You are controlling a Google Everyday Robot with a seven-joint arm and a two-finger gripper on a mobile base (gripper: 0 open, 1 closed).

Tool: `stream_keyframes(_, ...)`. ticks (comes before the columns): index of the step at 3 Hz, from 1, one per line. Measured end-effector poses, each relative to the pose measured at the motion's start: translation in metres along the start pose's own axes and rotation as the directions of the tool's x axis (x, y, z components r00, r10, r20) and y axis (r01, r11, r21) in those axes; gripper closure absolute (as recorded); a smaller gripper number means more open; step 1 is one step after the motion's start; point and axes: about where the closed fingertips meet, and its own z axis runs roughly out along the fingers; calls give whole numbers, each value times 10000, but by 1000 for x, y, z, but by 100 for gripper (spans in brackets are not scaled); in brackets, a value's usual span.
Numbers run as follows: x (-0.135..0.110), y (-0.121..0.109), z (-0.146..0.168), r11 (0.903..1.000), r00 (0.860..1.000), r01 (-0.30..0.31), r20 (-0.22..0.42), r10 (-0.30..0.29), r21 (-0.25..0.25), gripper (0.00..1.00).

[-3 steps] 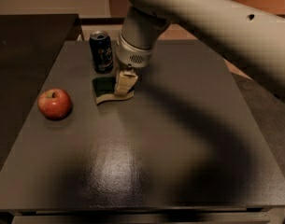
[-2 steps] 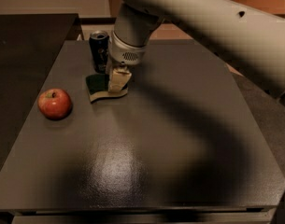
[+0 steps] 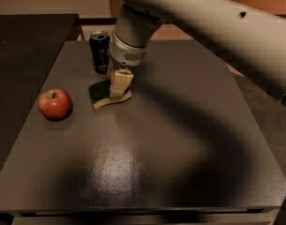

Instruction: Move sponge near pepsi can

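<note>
The sponge [image 3: 104,95], dark green on top with a pale yellow edge, lies bent on the dark table just in front of the pepsi can [image 3: 100,52]. The can stands upright at the table's back left, dark blue with a silver top rim. My gripper [image 3: 120,84] hangs from the big white arm and points down at the sponge's right end. Its pale fingers [image 3: 120,81] are opening at the sponge there. A small gap shows between the sponge and the can.
A red apple [image 3: 55,104] sits at the left of the table [image 3: 180,139], left of the sponge. The white arm [image 3: 213,27] crosses the upper right. A darker counter [image 3: 20,46] adjoins on the left.
The gripper has carried the sponge to the left, toward the can, and is now opening. The can and the apple have not moved.
</note>
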Motion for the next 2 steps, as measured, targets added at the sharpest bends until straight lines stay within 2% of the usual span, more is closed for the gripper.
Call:
stream_keyframes(1, -1, 0, 0, 10000, 10000, 17, -3, -17, -6, 0)
stream_keyframes(2, -1, 0, 0, 10000, 10000, 17, -3, -17, -6, 0)
